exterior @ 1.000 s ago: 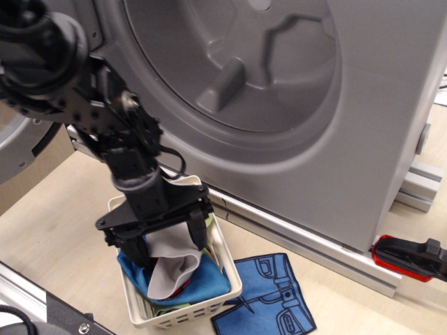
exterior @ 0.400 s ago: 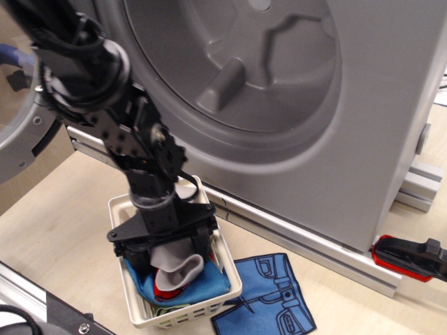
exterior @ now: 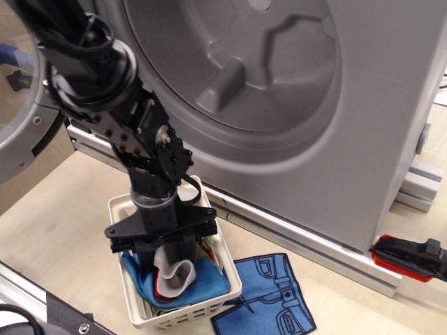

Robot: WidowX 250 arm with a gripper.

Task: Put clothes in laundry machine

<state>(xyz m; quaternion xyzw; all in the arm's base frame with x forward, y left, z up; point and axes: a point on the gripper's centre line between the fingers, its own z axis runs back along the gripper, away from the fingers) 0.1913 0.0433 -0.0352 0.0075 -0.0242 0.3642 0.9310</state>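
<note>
Nearest the camera, a flat blue felt piece printed like a pair of jeans [exterior: 265, 296] lies on the pale wooden tabletop [exterior: 56, 237], touching the right side of a white slotted plastic basket [exterior: 227, 276]. Its long axis runs diagonally, waistband toward the right and legs toward the left near the basket.

The basket stands on the tabletop in front of the machine, its long side running from the near right to the far left. Inside it lie more floppy felt pieces: a blue one [exterior: 206, 283] spread across the bottom, a red one [exterior: 167, 294] showing as a thin edge beneath, and a light green sliver at the near rim. A light grey felt piece [exterior: 174, 269] stands up out of the pile, curled, its long axis roughly vertical with the top end reaching up into the black pincer [exterior: 162, 246].

The pincer points straight down into the basket from a black robot arm [exterior: 105, 91]. Its fingers are narrowly set and appear to pinch the top of the grey piece, though the contact itself is partly hidden.

Behind the basket rises the large grey plastic laundry machine [exterior: 377, 105], its wide round drum [exterior: 237, 63] open toward the camera with raised paddle ribs. Its round clear-windowed door [exterior: 21, 139] is swung open at the far left. A red and black clamp [exterior: 408, 258] sits at the right by the machine's metal base rail.
</note>
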